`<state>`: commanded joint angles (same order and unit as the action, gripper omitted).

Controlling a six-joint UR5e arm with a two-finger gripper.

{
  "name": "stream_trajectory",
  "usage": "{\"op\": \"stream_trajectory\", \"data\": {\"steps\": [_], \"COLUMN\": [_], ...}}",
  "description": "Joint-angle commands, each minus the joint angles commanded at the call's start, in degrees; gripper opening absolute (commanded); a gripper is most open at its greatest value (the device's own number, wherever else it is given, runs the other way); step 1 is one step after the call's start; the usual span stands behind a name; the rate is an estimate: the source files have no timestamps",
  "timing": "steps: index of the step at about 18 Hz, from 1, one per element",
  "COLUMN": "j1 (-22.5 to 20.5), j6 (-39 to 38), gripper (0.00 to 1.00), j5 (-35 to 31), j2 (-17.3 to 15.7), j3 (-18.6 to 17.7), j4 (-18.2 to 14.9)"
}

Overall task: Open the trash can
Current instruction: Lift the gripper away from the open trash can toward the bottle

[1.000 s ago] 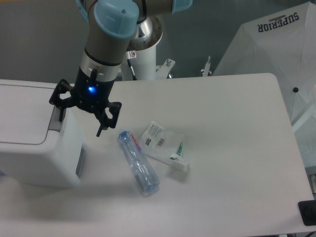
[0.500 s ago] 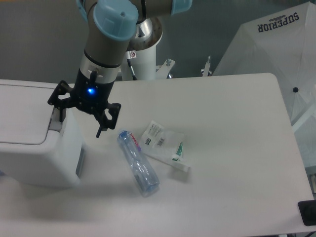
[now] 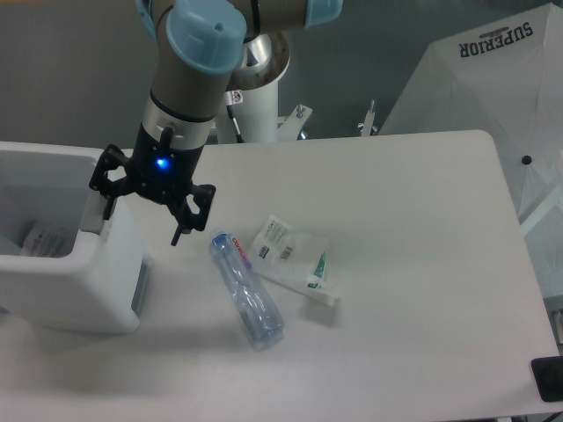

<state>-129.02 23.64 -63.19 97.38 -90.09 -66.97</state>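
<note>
Lid status has changed: half a second ago the trash can (image 3: 75,281) showed a flat white lid across its top, and now the top is open, the interior walls exposed. The bin stands at the left edge of the table (image 3: 413,264), cut off by the picture border, position unaltered. Inside, by the front wall, lies one pale flat item with dark print (image 3: 40,239); what it is cannot be told. A grey panel shows on the bin's right side. The gripper (image 3: 145,215) hangs over the bin's right rim much where it was, blue light lit on its body, its two black fingers spread apart with nothing between them; the left finger (image 3: 107,198) sits at the tab area on the rim, though contact cannot be confirmed, and the right finger points down over the table just right of the bin. Items on the table, all unmoved: one clear plastic bottle (image 3: 245,288) lying on its side right of the bin, and one white printed packet (image 3: 294,258) touching or just beside the bottle's far end. One white umbrella (image 3: 493,97) stands off the table at far right.
</note>
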Motion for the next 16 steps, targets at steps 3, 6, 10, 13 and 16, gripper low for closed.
{"op": "stream_trajectory", "data": {"steps": [3, 6, 10, 13, 16], "j1": [-0.17, -1.92, -5.36, -7.64, -8.53], "j6": [0.35, 0.79, 1.05, 2.71, 11.22], "gripper": [1.00, 1.00, 1.00, 1.00, 1.00], "j5": [0.00, -0.44, -3.68, -9.64, -14.57], "j2": [0.09, 0.17, 1.14, 2.28, 3.94], "j3": [1.05, 2.81, 2.73, 2.29, 1.15], "j4": [0.26, 1.31, 7.55, 7.65, 7.82]}}
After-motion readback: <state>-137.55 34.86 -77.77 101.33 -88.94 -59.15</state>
